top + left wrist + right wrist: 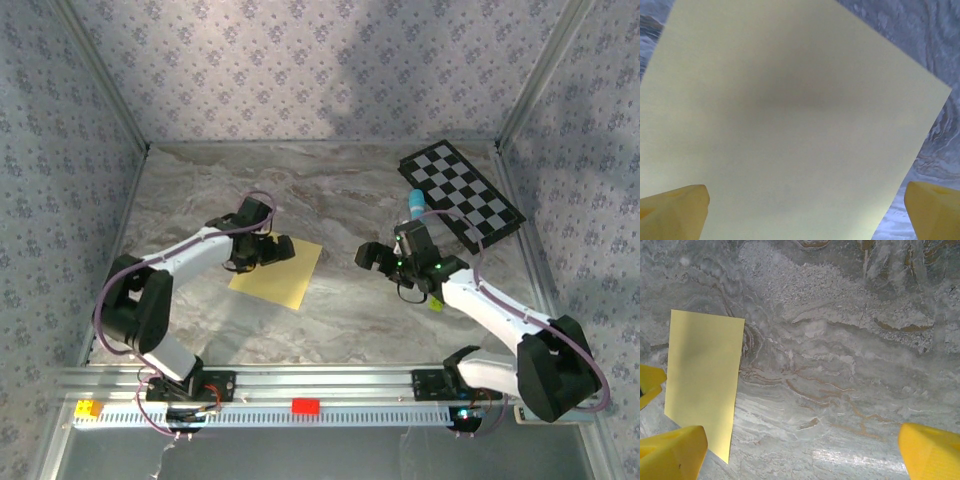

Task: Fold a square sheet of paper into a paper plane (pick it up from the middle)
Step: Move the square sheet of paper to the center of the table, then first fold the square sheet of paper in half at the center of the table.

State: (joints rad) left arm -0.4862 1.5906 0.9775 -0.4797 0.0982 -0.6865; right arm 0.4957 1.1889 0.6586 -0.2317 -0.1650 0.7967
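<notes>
your square sheet of paper (277,272) lies flat on the marbled counter (350,320), left of centre, with one corner pointing toward the arm bases. it is plain yellow and you can see no crease in it. the left claw (262,250) sits over the sheet's far left part, and from above you cannot tell whether it touches the paper or hangs just over it. in the left wrist view the sheet lies right under the camera, with marble showing past its right edge. the two yellow fingertips (675,212) stand wide apart at the lower corners with nothing pinched between them, so that claw is open. the right claw (385,255) is off the paper, to its right near the middle of the counter, with bare marble between the two. it is open too: in its wrist view the pads (930,455) sit far apart over bare counter, and the sheet lies at the left, its lower part passing behind the left pad. beyond the right claw a light-blue marker (413,203) sits close to the near-left edge of a black-and-white checkered board (462,195) at the far right of the counter. a tiny yellow-green block (436,303) shows just beside the right forearm. along the near edge a metal rail (380,410) carries a red block (305,406) and a yellow block (88,408).
</notes>
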